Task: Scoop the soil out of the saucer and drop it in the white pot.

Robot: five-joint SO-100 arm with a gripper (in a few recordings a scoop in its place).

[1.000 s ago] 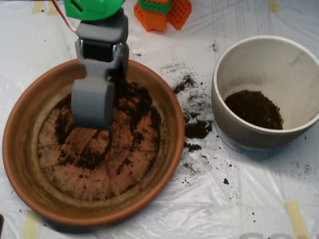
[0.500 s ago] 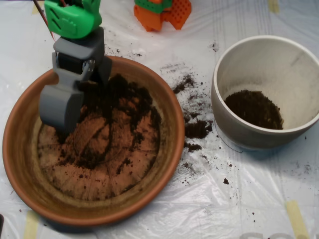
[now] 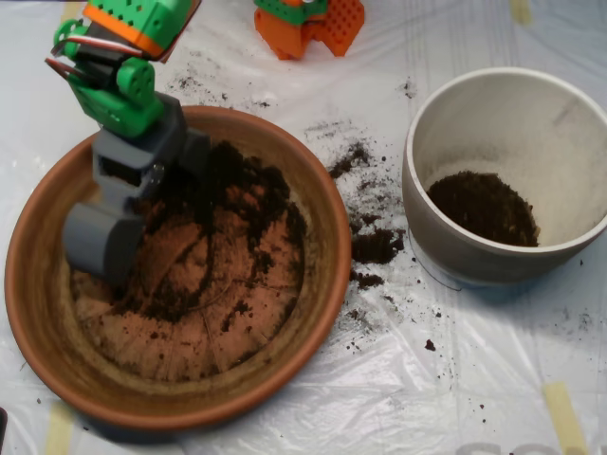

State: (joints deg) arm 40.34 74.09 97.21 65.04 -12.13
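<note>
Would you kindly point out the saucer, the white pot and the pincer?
saucer (image 3: 327,242): overhead view, right rim.
white pot (image 3: 432,242): overhead view, outer wall.
pincer (image 3: 100,246): overhead view, grey shell's lower end.

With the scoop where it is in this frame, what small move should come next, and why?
Probably sweep the scoop rightward across the saucer. It sits low at the dish's left side, while most remaining soil lies to its right, toward the upper middle.

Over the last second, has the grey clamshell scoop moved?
Yes. The grey clamshell scoop has slid left across the terracotta saucer, from near its upper middle to its left inner wall.
</note>
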